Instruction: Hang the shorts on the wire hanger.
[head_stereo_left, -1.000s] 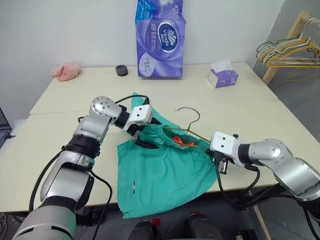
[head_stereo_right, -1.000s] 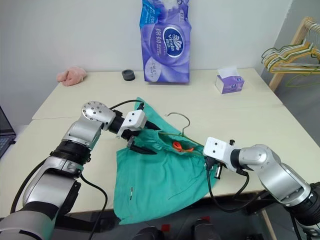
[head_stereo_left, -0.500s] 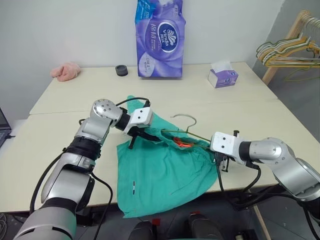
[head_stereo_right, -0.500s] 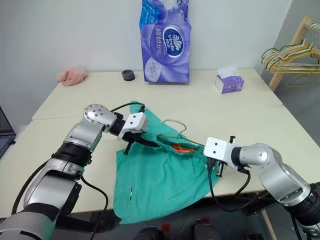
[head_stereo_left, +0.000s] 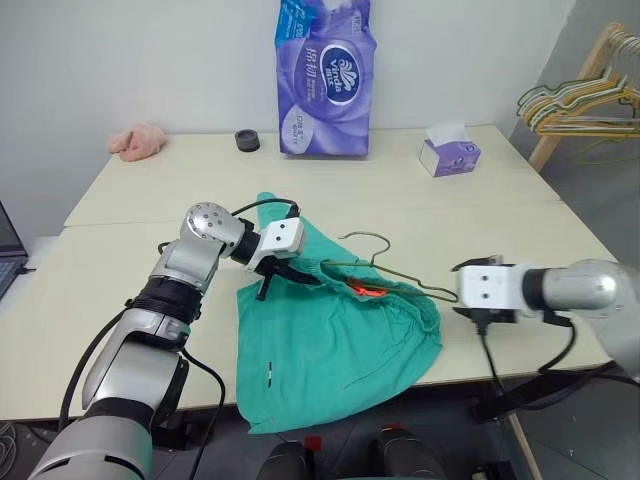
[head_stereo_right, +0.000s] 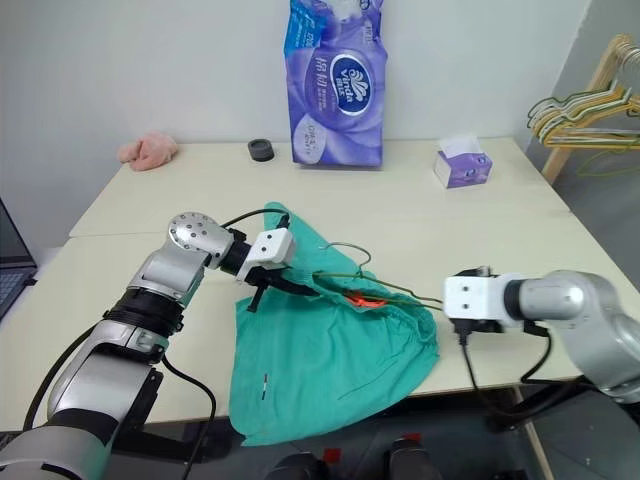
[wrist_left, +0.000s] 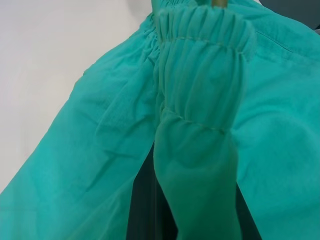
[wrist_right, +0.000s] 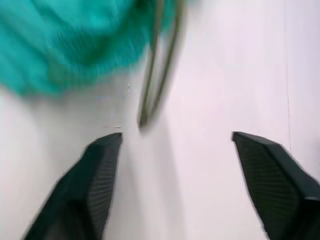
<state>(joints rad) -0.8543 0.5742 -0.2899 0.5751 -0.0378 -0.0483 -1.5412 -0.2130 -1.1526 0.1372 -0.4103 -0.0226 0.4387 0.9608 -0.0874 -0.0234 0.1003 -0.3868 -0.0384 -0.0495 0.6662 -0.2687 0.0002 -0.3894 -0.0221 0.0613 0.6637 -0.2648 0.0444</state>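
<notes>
Left hand (head_stereo_left: 285, 275) clamped shut on the gathered waistband of the shorts (head_stereo_left: 330, 350), at their left upper corner, with the elastic folds close before the wrist camera. Right hand (wrist_right: 175, 165) spread wide, holding nothing, just beside the right tip of the wire hanger (head_stereo_left: 385, 265) and apart from it. From the left hand outward: teal shorts spread on the front part of the table (head_stereo_left: 130, 260), waistband toward the back, legs hanging over the near edge, small white mark near the lower hem, orange drawstring (head_stereo_left: 368, 291) visible in the open waist. Wire hanger lying flat with long axis running left to right along the waistband, partly pushed inside the fabric, hook curving toward the back of the table, right end sticking out of the shorts toward the right hand. Farther back, well apart from the work: large purple tissue pack (head_stereo_left: 322, 75) standing upright, small purple tissue box (head_stereo_left: 448, 153), black round object (head_stereo_left: 247, 140), pink cloth lump (head_stereo_left: 137, 141) at the far left. Beyond the right edge, rack with several hangers (head_stereo_left: 585, 100). Nothing standing between the hands and the shorts.
</notes>
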